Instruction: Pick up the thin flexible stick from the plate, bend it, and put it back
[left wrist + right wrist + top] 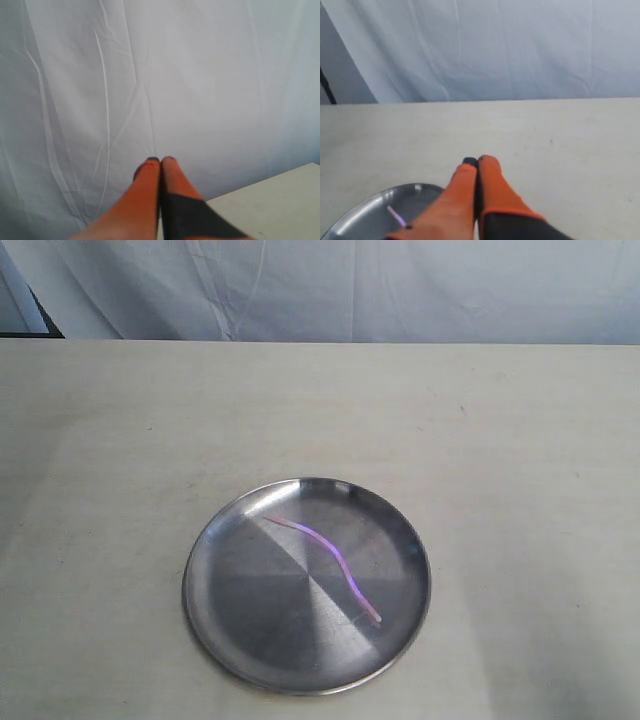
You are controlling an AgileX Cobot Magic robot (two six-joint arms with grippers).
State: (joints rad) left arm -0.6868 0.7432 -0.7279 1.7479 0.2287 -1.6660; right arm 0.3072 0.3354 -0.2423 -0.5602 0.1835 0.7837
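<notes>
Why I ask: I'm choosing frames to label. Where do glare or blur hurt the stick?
Exterior view: radial glare on the plate fades the thin flexible stick toward its lower-right end. Left wrist view: soft, left gripper blurred, no stick. Right wrist view: soft too; only a stick stub shows beside the right gripper.

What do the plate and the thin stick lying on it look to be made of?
The plate looks like stainless steel with a shiny brushed finish, going by its wedge-shaped radial reflections. The stick is probably soft plastic, glossy pale pink-purple. Its wavy line suggests flexibility, though it is too thin to be sure.
</notes>
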